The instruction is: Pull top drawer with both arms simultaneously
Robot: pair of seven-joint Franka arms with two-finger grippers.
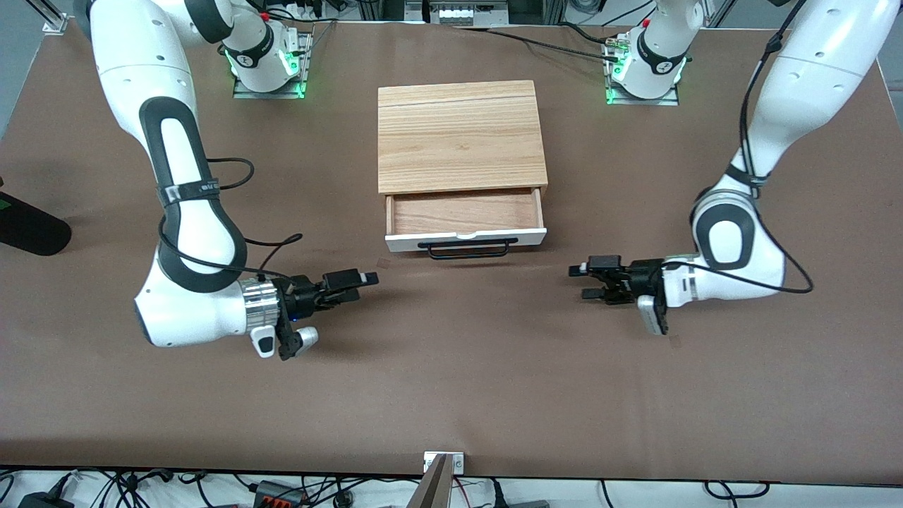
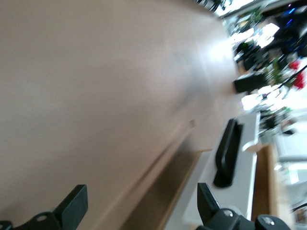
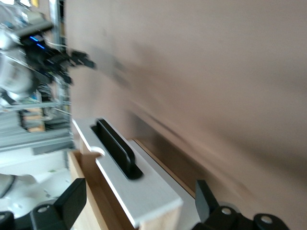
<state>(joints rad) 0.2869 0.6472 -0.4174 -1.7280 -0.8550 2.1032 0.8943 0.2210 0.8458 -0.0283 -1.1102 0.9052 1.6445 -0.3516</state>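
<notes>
The top drawer stands pulled out of the light-wood cabinet, showing its reddish-brown inside. Its white front carries a long black bar handle. My right gripper hangs open over the table in front of the drawer, off the handle's end toward the right arm's side. My left gripper is open too, off the other end. Neither touches the handle. In the left wrist view the handle lies ahead of the open left gripper. The right wrist view shows the drawer front between the right gripper's spread fingers.
A dark object lies at the table's edge on the right arm's end. A small metal bracket sits at the table edge nearest the front camera. Cables run along both arms. Brown tabletop stretches in front of the drawer.
</notes>
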